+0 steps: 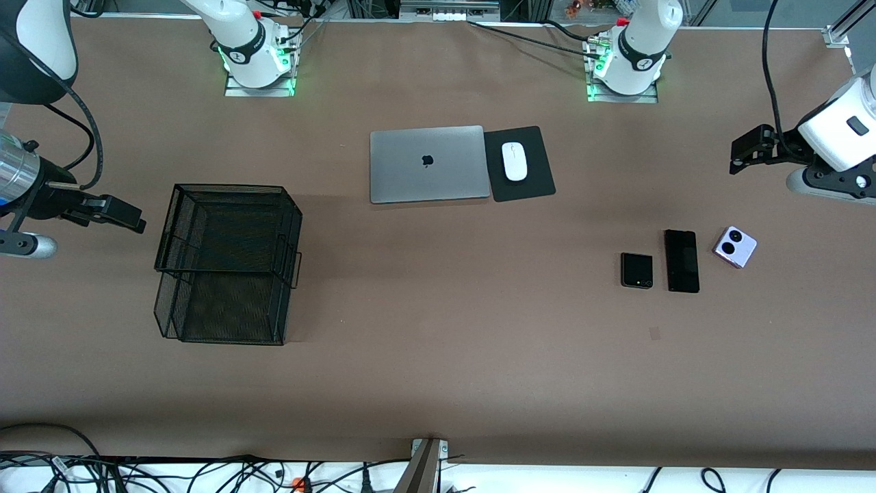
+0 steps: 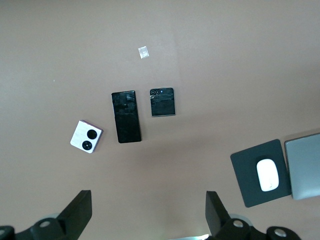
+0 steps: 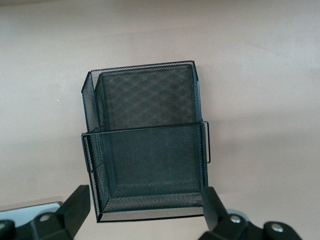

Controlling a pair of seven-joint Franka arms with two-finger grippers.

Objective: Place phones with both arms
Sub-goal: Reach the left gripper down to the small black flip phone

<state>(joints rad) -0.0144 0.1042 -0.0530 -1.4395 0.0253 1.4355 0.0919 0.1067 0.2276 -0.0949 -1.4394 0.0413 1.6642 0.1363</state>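
A brown table (image 1: 438, 342) carries a black two-tier wire mesh basket (image 1: 229, 263) at frame left, a closed silver laptop (image 1: 429, 164) and white mouse (image 1: 514, 161) on a black mousepad (image 1: 537, 179) at upper centre, and three phones at right: black flip phone (image 1: 636, 270), black slab phone (image 1: 682, 261), lilac flip phone (image 1: 735, 246).

The table (image 1: 438, 356) under me looked matt brown, smooth like paper or card. The basket (image 1: 226, 263) was black wire mesh. The laptop (image 1: 429, 164) had brushed silver metal, the mouse (image 1: 514, 161) glossy white plastic, on a matt black pad (image 1: 530, 185). The slab phone (image 1: 682, 261) shone glassy black.
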